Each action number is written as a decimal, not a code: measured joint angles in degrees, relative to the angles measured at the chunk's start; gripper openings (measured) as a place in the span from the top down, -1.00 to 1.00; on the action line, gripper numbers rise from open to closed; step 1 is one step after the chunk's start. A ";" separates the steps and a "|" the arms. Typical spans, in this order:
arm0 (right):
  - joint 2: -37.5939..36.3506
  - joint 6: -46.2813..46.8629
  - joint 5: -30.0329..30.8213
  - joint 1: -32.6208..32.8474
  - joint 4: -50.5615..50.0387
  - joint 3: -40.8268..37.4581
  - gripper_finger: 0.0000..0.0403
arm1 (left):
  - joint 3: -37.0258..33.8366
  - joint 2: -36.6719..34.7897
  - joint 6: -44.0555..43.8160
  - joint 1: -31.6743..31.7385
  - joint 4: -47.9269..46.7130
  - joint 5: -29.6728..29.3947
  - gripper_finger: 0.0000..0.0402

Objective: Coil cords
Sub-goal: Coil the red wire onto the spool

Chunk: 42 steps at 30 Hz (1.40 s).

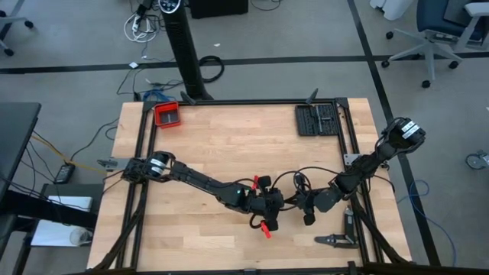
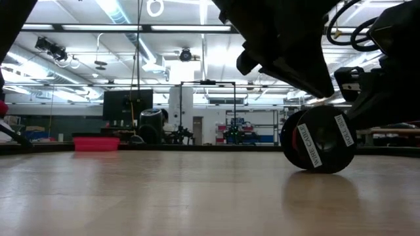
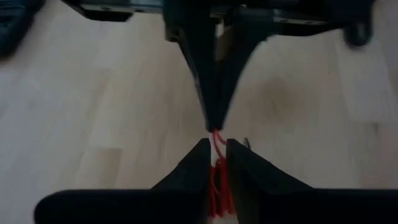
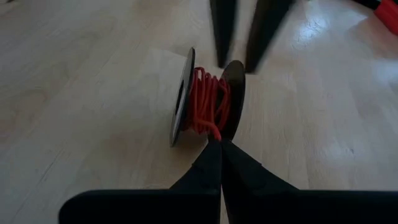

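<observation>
Here the right gripper (image 4: 220,144) had its fingers pinched fully together on the thin red cord (image 4: 208,102), catching a strand where it left the windings on a small black spool (image 4: 186,96) standing on edge on the wooden table (image 1: 229,145). Facing it, the left gripper (image 3: 215,144) was narrowly parted above the spool, with nothing between its fingers. Both arms met near the table's front middle; a red tray (image 1: 167,115) sat well apart at a far corner.
</observation>
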 joint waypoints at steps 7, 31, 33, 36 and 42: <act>0.00 0.02 0.00 0.00 0.02 0.00 1.00 | 2.55 -1.07 -3.14 -0.37 -4.72 5.41 0.72; -0.02 -0.05 -0.25 -0.07 0.55 0.00 1.00 | 3.96 1.20 -11.76 -1.84 -11.72 4.69 0.72; -0.02 -0.05 -0.36 -0.08 0.60 0.00 1.00 | 3.99 1.48 -11.69 -1.81 -11.54 4.66 0.72; -0.02 -0.09 -0.39 -0.09 0.70 0.00 1.00 | 3.96 1.95 -10.42 -1.81 -11.71 4.49 0.72; -0.02 -0.11 -0.44 -0.09 0.72 0.00 1.00 | 3.98 2.91 -9.76 -1.84 -11.62 4.71 0.72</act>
